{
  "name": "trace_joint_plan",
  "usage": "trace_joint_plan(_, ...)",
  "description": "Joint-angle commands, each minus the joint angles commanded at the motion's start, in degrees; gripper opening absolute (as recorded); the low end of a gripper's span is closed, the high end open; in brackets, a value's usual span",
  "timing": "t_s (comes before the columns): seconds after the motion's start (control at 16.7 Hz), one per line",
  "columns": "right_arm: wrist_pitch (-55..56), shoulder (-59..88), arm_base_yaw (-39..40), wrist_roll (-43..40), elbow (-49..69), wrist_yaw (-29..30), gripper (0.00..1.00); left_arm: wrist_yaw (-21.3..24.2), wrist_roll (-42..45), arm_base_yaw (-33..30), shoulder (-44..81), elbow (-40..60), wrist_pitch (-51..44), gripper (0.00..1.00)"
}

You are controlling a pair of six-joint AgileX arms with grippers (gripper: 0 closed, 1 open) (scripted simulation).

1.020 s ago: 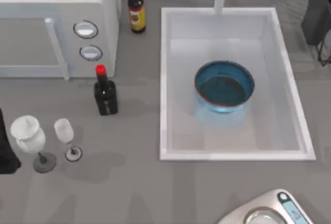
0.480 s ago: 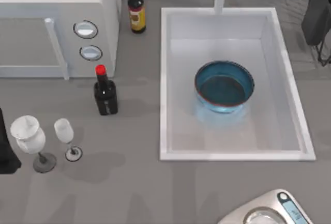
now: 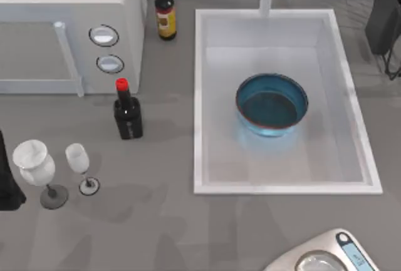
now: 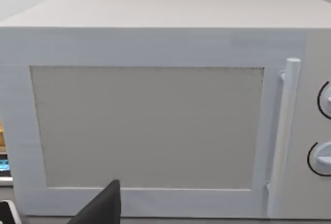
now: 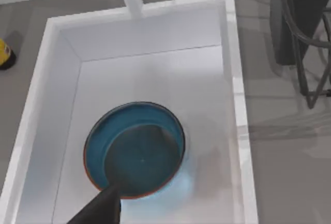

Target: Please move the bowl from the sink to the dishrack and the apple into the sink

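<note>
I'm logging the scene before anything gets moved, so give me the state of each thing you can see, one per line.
bowl: upright, inside the sink, empty
sink: holds the bowl
microwave: door closed
red-capped bottle: upright, capped
brown bottle: upright, capped
two wine glasses: upright

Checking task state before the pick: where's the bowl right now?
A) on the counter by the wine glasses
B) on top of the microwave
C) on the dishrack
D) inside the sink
D: the bowl sits upright on the floor of the sink, inside its white rim.
</note>
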Motion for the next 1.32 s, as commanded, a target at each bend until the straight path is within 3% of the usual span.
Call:
trace_joint_plan(0.78,-34.21,77.97,15.17,12.92,73.02,3.67,1.0,0.0,0.0,0.0,0.0,0.0,0.0,1.0)
trace_joint_plan(1.08,-39.92,94.16,18.15,14.41,88.67,4.54,1.0,0.0,0.0,0.0,0.0,0.0,0.0,1.0)
trace_joint_plan(1.32,-41.0,96.87,18.74,14.74,91.35,4.7,1.0,0.0,0.0,0.0,0.0,0.0,0.0,1.0)
